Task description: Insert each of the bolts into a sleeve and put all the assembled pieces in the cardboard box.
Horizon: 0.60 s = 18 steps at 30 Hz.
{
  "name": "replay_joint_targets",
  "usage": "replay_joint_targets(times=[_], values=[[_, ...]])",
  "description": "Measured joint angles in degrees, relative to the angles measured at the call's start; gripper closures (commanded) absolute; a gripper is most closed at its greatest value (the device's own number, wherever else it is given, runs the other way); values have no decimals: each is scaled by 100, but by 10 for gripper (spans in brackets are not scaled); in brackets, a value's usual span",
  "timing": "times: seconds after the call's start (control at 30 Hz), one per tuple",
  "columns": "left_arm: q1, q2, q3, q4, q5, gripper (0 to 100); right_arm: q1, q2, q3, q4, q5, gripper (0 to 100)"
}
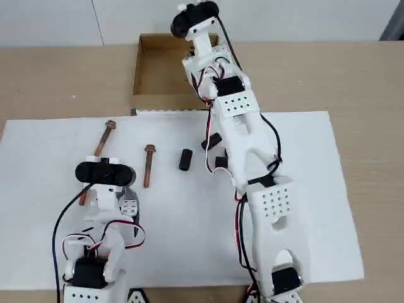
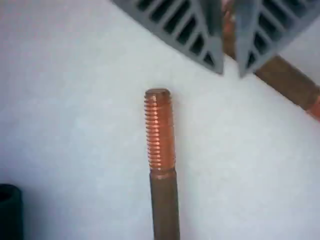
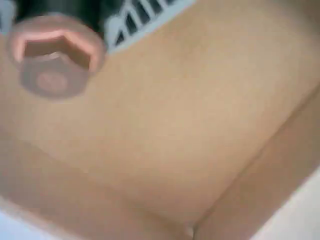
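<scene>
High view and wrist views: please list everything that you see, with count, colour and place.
table: 1, tan.
sheet: 1, white, on the table.
cardboard box: 1, brown, beyond the sheet.
loose bolts: 3, copper, on the sheet; two lie free, one runs under the left tool.
sleeves: 3, black, on the sheet, two beside the right arm.
assembled piece: 1, copper and black, above the box.
left tool: 1, grey, over a bolt.
right tool: 1, grey, holding the assembled piece.

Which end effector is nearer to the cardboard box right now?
Right. The right end effector hangs over the cardboard box, gripping a bolt; the left end effector is well short of it, low over the white paper.
</scene>
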Motion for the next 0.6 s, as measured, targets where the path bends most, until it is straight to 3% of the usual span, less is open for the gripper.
replay_joint_targets(times=[0.1,0.37,0.6], values=[[0,0,0,0,0,995,0,0,-44,325,9,860],[0,0,0,0,0,995,-9,-35,-167,791,9,952],[0,0,0,0,0,995,-290,-782,-167,2119,9,995]])
